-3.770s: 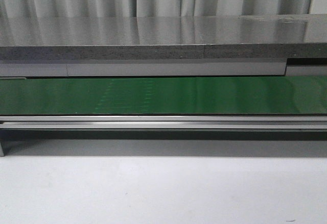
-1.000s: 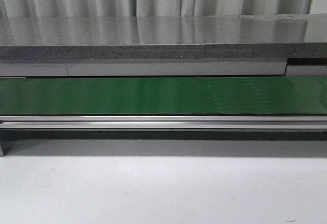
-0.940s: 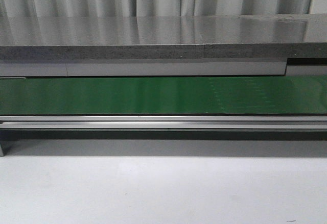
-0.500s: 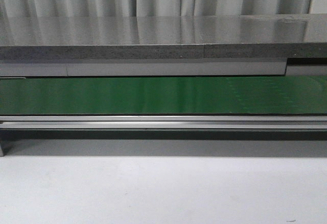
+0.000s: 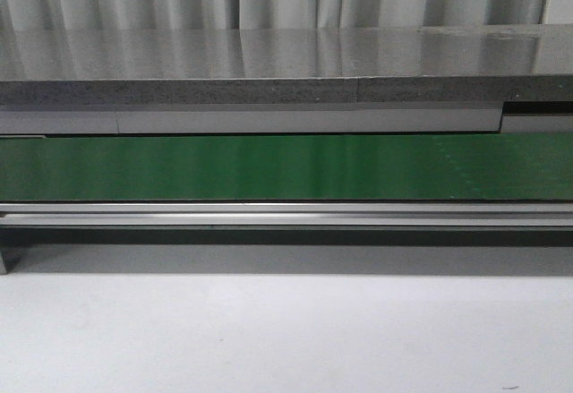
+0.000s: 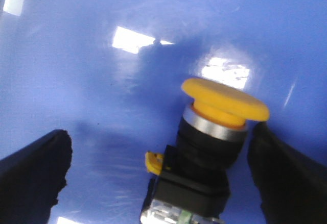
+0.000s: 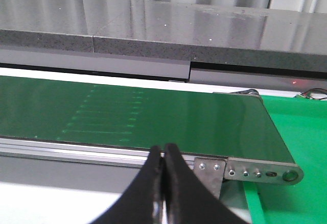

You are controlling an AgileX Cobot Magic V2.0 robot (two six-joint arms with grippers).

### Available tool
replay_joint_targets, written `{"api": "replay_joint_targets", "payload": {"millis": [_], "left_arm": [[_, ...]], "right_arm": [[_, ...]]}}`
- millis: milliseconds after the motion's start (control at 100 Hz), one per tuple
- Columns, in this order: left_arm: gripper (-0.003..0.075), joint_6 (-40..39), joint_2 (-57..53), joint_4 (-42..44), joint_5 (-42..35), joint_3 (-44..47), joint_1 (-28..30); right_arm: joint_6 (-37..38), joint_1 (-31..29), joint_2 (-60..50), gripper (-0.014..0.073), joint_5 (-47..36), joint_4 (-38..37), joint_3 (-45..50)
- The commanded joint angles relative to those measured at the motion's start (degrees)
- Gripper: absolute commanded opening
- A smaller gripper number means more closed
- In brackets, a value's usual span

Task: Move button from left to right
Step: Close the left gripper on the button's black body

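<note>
In the left wrist view the button (image 6: pixel 204 152) lies tilted on a glossy blue surface (image 6: pixel 92 71); it has a yellow mushroom head (image 6: pixel 225 99), a silver ring and a black boxy body. My left gripper (image 6: pixel 159 134) is open around it: the button sits close against one finger (image 6: pixel 283 178), while the other finger (image 6: pixel 36 173) stands well apart. My right gripper (image 7: pixel 163 151) is shut with nothing in it, hovering before the near rail of the green conveyor belt (image 7: pixel 153 114). Neither gripper nor the button shows in the front view.
The green belt (image 5: pixel 269 167) runs across the front view behind a metal rail (image 5: pixel 269 214), under a grey stone-like ledge (image 5: pixel 269 53). A white tabletop (image 5: pixel 269 339) lies in front. A bright green surface (image 7: pixel 301 127) sits past the belt's end bracket (image 7: pixel 255 172).
The faint pale marks on the belt have drifted to the right across the front view. Nothing else there has changed.
</note>
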Motion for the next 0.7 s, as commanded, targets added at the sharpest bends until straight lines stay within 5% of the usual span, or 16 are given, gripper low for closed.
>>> {"api": "replay_joint_targets", "payload": {"millis": [0,340,690], "left_arm": [[0.0580,-0.1,-2.6,0.1,-1.1,-1.4,0.1],[0.0001,-0.1,-2.7,0.1,5.0,-3.6,0.1],[0.0005,0.0,-10.7,-1.8,11.6,-10.2,-0.8]], "right_arm": [[-0.1,-0.1,-1.1,-0.0068,-4.3,-0.6,0.1],[-0.1,-0.1,-1.1,-0.0068,-4.3,-0.6,0.1],[-0.1,-0.1,-1.1,-0.0068,-4.3,-0.6,0.1]]}}
